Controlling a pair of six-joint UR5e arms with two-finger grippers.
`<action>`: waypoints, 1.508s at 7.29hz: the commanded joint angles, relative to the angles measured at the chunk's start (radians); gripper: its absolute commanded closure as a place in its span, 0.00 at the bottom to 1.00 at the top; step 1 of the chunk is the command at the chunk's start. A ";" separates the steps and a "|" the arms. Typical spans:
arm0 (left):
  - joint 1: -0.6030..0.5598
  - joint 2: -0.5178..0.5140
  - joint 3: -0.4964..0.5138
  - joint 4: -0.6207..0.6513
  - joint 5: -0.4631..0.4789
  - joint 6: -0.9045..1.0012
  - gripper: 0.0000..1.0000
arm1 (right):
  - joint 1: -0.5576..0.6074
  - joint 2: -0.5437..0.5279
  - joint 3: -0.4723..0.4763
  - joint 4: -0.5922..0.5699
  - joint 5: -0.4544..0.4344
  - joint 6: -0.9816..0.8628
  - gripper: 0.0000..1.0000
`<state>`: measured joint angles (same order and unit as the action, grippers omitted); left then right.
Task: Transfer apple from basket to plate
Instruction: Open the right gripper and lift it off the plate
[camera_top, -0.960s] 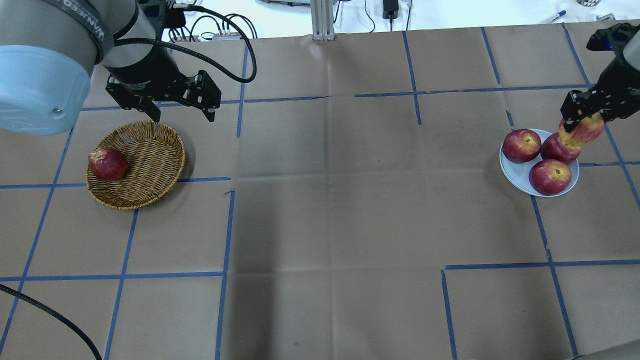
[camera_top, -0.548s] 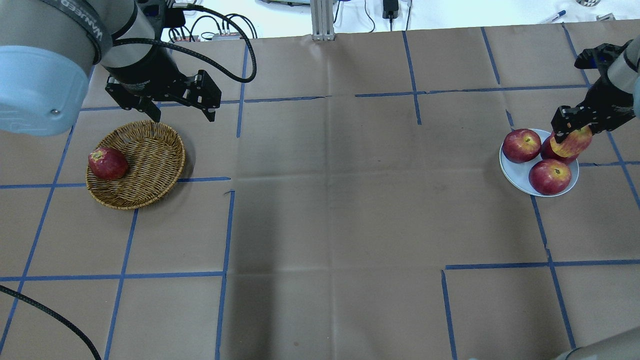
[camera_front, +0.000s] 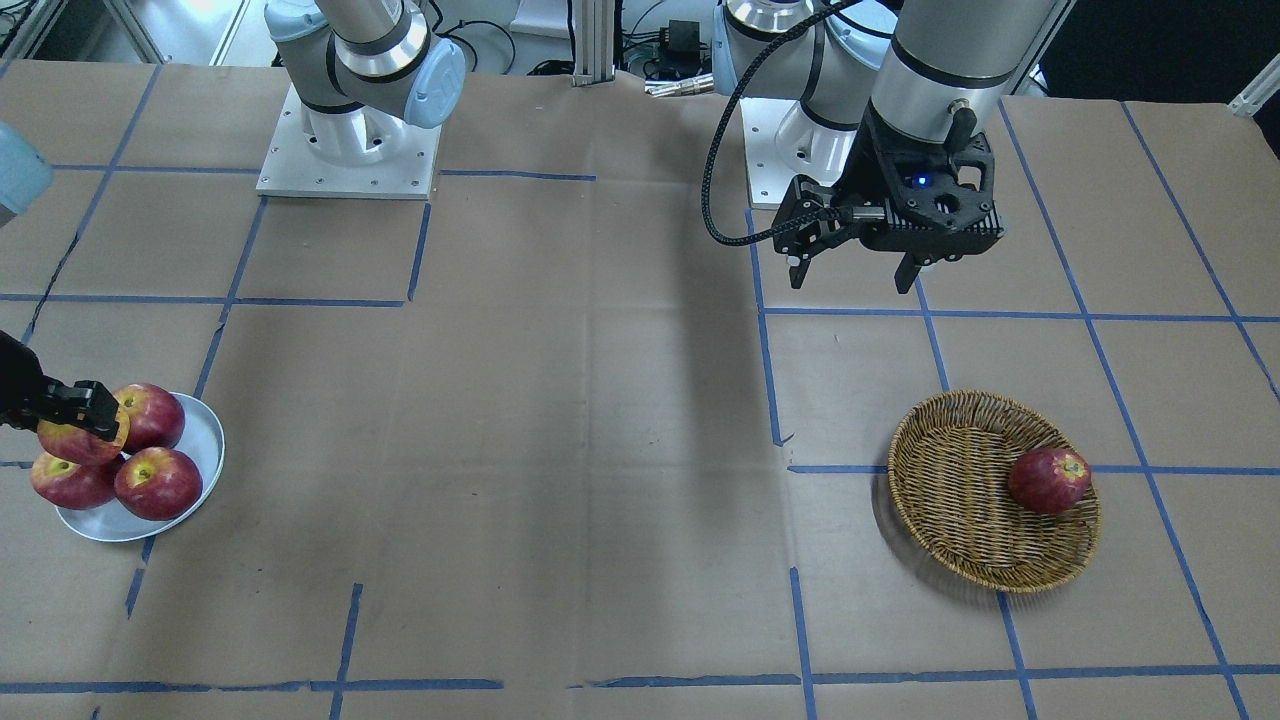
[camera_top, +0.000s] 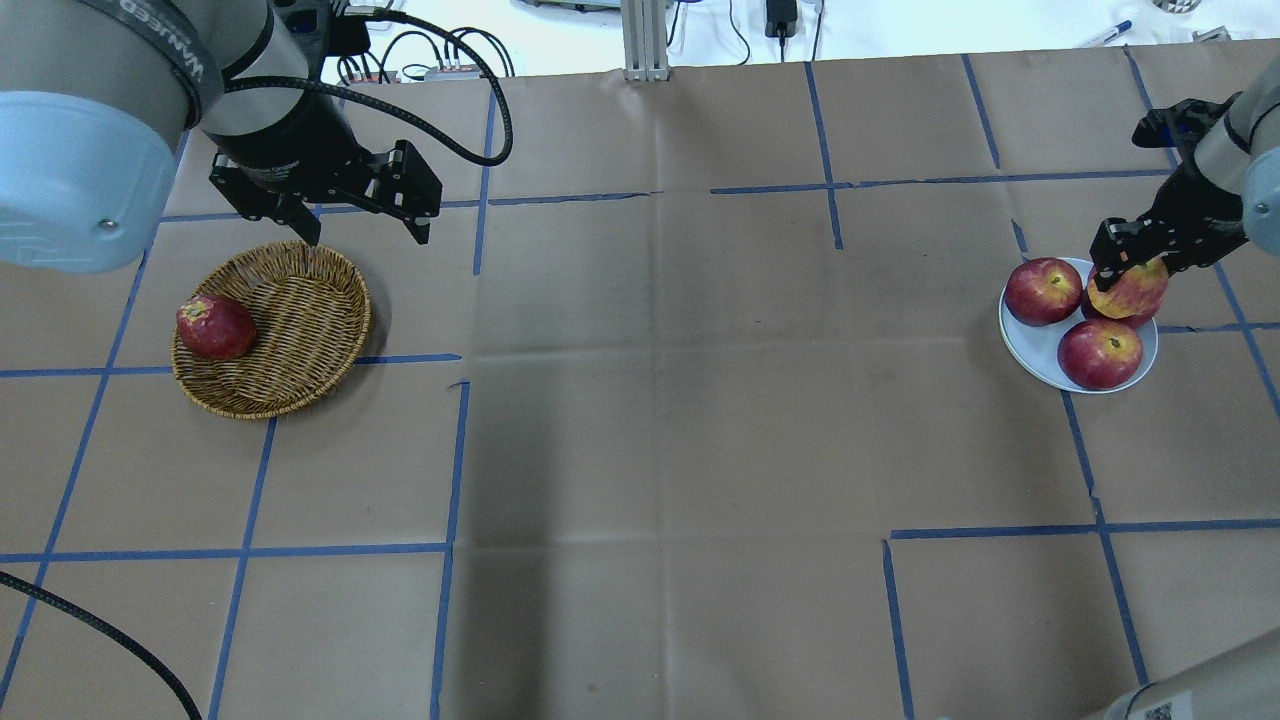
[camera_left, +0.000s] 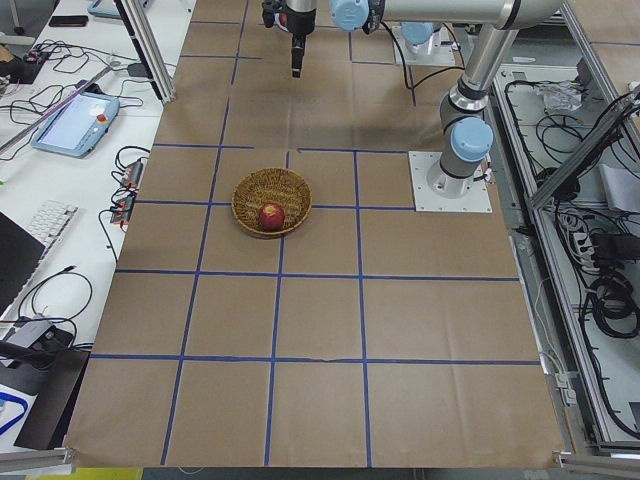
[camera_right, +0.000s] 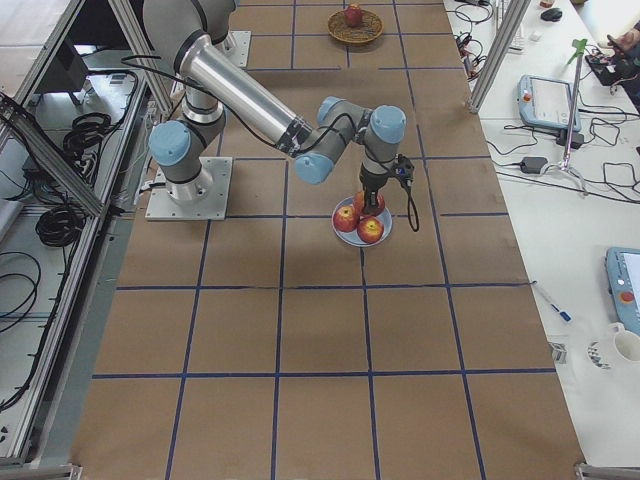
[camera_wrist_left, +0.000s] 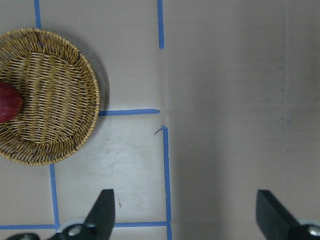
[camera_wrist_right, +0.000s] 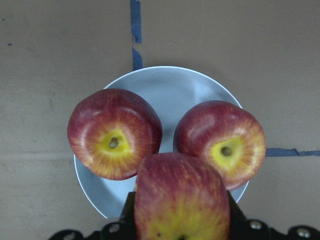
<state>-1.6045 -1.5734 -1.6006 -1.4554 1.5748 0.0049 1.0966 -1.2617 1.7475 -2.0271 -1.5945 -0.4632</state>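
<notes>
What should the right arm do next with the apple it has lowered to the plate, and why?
Probably open the gripper further and leave the apple on top of the others. The right gripper is opening its jaws around the apple it has lowered to the plate, which is crowded with darker apples. Let go here, it would likely rest on top of them.

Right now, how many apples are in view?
5 apples: one in the basket, three on the plate, one on top of those between the jaws of the right gripper.
</notes>
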 joint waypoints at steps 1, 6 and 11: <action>-0.002 0.001 0.001 -0.008 0.001 0.001 0.01 | 0.000 -0.010 -0.009 -0.002 -0.001 0.001 0.00; -0.002 0.003 0.001 -0.014 0.004 0.001 0.01 | 0.133 -0.154 -0.238 0.408 -0.002 0.119 0.00; -0.002 0.004 0.001 -0.013 0.007 0.001 0.01 | 0.479 -0.269 -0.229 0.530 -0.002 0.340 0.00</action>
<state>-1.6061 -1.5694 -1.5999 -1.4680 1.5814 0.0061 1.5120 -1.5104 1.5150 -1.4993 -1.5972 -0.1379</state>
